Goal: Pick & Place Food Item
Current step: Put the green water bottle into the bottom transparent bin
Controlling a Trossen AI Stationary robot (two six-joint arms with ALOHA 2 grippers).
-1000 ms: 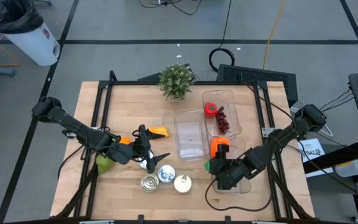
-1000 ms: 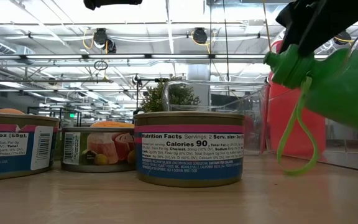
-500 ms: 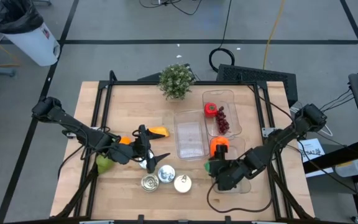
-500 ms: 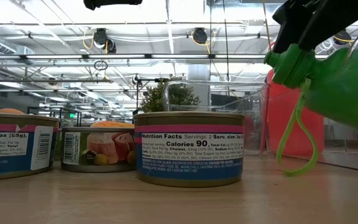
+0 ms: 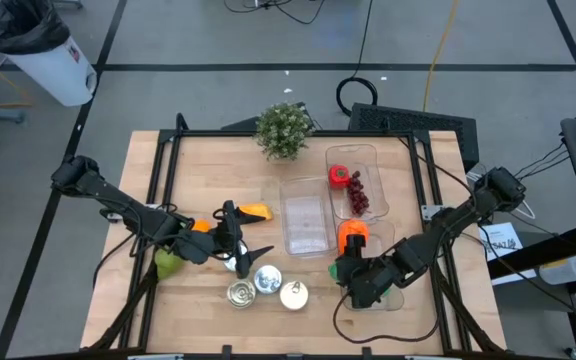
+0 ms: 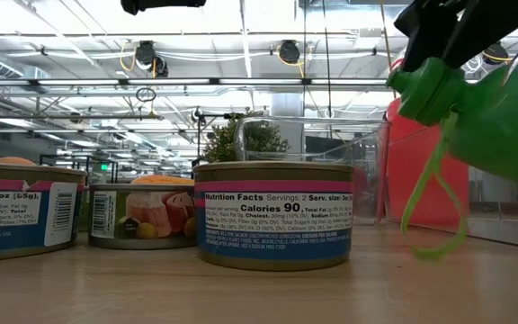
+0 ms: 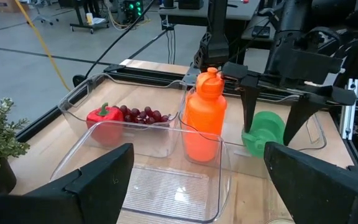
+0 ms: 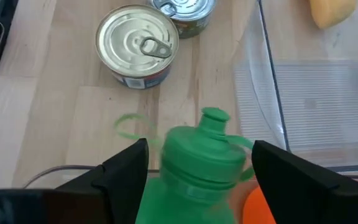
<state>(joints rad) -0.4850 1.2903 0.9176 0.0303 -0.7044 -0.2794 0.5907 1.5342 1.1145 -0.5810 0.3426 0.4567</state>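
1. The right end effector [image 8: 194, 186] straddles the green bottle [image 8: 197, 162], one dark finger on each side of its cap; the fingers stand apart, and whether they press the bottle cannot be told.
2. The green bottle [image 5: 340, 265] lies tilted at the near right of the bench [image 5: 148, 180], at the open end of a clear tray [image 5: 393, 297], its cap pointing toward the cans and its loop strap [image 6: 430, 211] hanging down.
3. An orange bottle [image 5: 352, 236] stands upright just behind it, beside the empty clear tray [image 5: 305, 218].
4. A further tray holds a red pepper [image 5: 338, 176] and dark grapes [image 5: 358, 200].
5. Three tin cans [image 5: 265, 288] sit close together near the front edge, just left of the green bottle.
6. The left end effector [image 5: 240, 247] waits above the cans with its fingers spread wide and nothing between them; an orange piece of fruit [image 5: 255, 212] lies just beyond it, and a green fruit [image 5: 169, 263] sits under the arm.
7. A potted plant [image 5: 284, 130] stands at the far edge.
8. Judgement: the step in hand looks like the grasp or release of the green bottle; the next move calls for a firm squeeze and a clean lift clear of the tray rim and the orange bottle.
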